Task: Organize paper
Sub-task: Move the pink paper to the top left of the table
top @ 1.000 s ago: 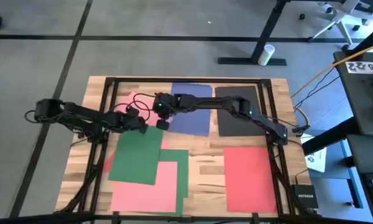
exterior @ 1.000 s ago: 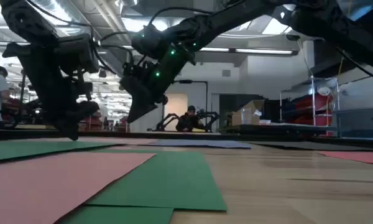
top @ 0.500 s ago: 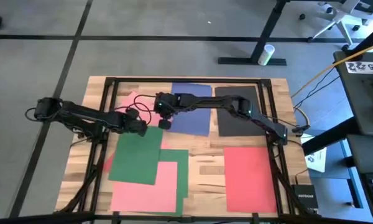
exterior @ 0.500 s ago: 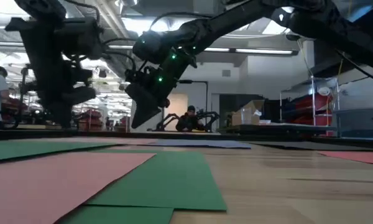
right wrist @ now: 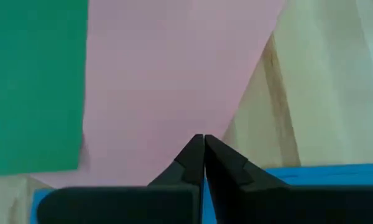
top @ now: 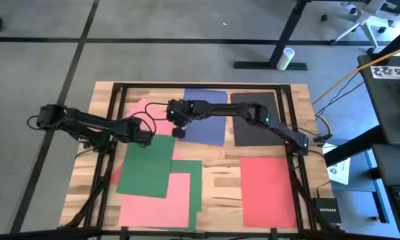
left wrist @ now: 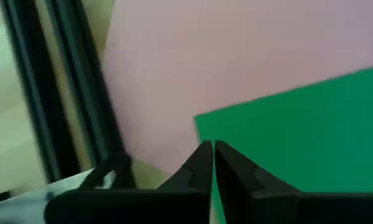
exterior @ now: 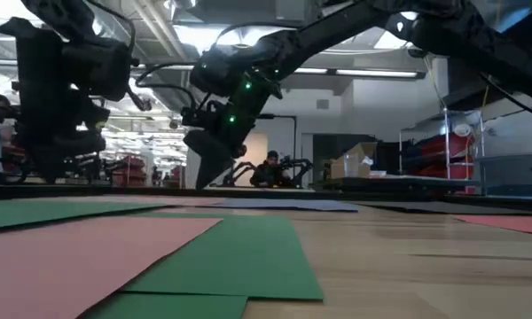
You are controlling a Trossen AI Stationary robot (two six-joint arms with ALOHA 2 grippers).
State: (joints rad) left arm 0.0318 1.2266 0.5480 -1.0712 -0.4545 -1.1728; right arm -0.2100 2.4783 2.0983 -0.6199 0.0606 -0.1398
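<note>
Pulled back left: left gripper (top: 149,138), clenched empty. Right gripper (top: 179,132) clenched at pink sheet (top: 145,111); next, pinch its edge.

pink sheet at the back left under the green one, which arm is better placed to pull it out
Probably the right. The right gripper, fingers shut, hangs over the pink sheet at its bare edge beside the blue sheet. The left gripper, also shut, sits at the corner of the green sheet covering it.
</note>
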